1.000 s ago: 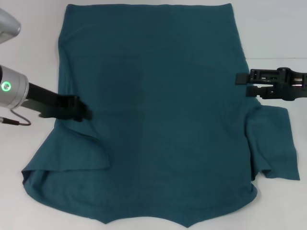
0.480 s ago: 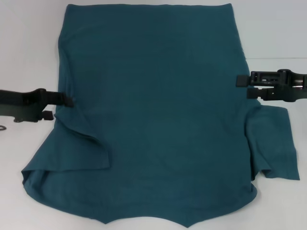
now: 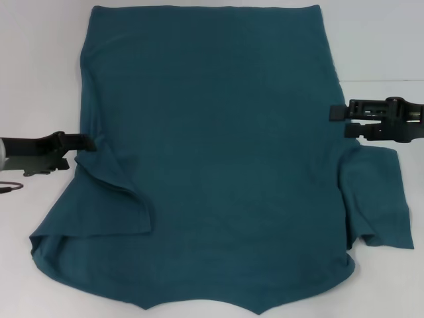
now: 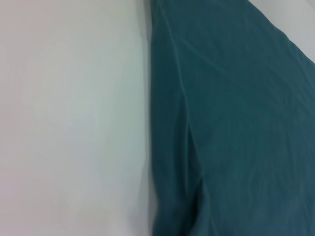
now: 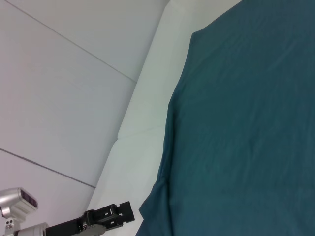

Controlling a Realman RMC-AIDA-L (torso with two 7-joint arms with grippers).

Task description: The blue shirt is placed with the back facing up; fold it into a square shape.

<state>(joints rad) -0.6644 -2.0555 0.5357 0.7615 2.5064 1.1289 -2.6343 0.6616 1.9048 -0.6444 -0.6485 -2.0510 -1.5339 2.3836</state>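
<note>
The blue shirt lies spread flat on the white table, plain side up. Its left sleeve is folded inward over the body, making a flap near the lower left. The right sleeve still sticks out sideways. My left gripper is low at the shirt's left edge, just above that flap, with no cloth in it. My right gripper hovers at the shirt's right edge, above the right sleeve. The left wrist view shows the shirt edge beside bare table. The right wrist view shows the shirt and the left gripper far off.
The white table extends on both sides of the shirt, and a pale wall stands beyond it. A thin cable hangs from the left arm at the far left.
My left arm has drawn back leftward off the shirt's folded sleeve to the shirt's left edge. The right gripper has shifted slightly to the right. The shirt has not moved.
</note>
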